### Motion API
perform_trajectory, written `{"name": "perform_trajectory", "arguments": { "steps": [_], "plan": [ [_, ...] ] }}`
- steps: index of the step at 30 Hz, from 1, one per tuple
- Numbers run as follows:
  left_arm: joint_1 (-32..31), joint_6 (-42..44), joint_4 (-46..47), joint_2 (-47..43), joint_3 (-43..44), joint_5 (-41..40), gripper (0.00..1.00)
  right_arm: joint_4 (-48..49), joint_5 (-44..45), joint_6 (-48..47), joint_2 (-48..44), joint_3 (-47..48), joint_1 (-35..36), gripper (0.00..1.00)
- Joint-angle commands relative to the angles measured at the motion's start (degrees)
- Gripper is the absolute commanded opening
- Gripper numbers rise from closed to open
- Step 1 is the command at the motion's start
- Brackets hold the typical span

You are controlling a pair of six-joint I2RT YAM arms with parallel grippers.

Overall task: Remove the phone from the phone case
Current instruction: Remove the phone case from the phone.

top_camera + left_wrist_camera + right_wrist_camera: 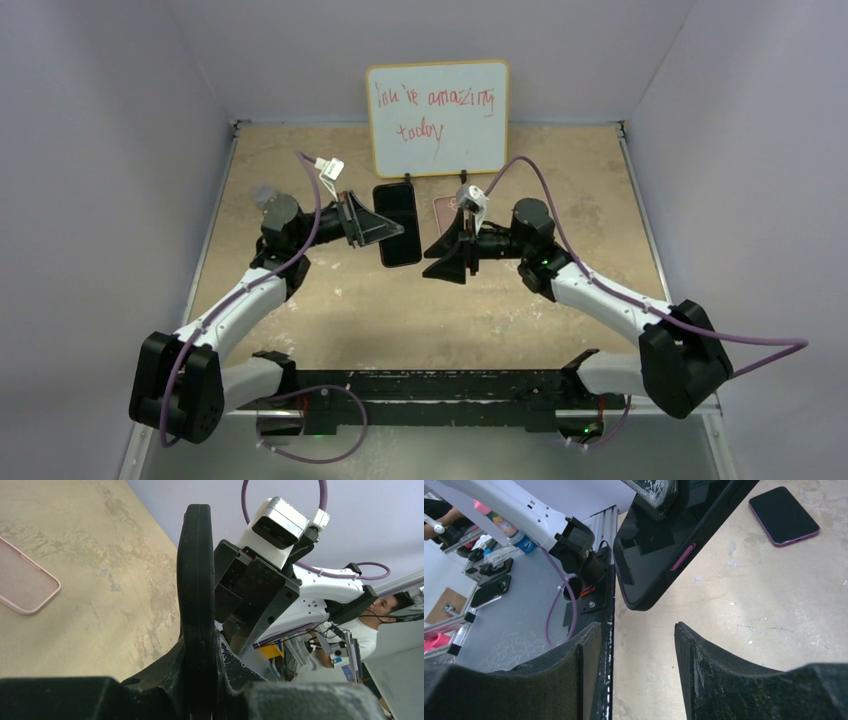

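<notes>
A black phone case (400,215) with the phone's dark glossy screen in it hangs flat above the table. My left gripper (378,226) is shut on its left edge. The left wrist view shows the case (196,570) edge-on, pinched between the fingers (172,667). In the right wrist view its lower corner and a purple side button (682,556) show. My right gripper (438,268) stands open just right of the case, apart from it. Nothing lies between its fingers (716,665), only bare table.
An empty pink case (22,582) lies on the table behind my right gripper (638,626). A dark phone with a purple rim (784,515) lies flat farther off. A whiteboard (437,118) leans on the back wall. Grey walls close in both sides.
</notes>
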Motion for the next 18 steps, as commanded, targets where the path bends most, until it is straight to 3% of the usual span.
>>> {"name": "perform_trajectory", "arguments": {
  "steps": [1,11,18],
  "plan": [
    [0.18,1.1,4.33,-0.64,3.31,2.45,0.0,1.36,-2.83,-0.03,1.27,3.25,0.94,0.58],
    [-0.91,0.65,6.12,-0.78,3.16,4.23,0.0,4.43,-3.0,1.15,4.32,5.32,3.56,0.56],
    [-1.0,1.19,6.18,-0.35,3.24,5.12,0.0,4.24,-3.96,0.8,4.85,5.84,3.75,0.48]
  ]
}}
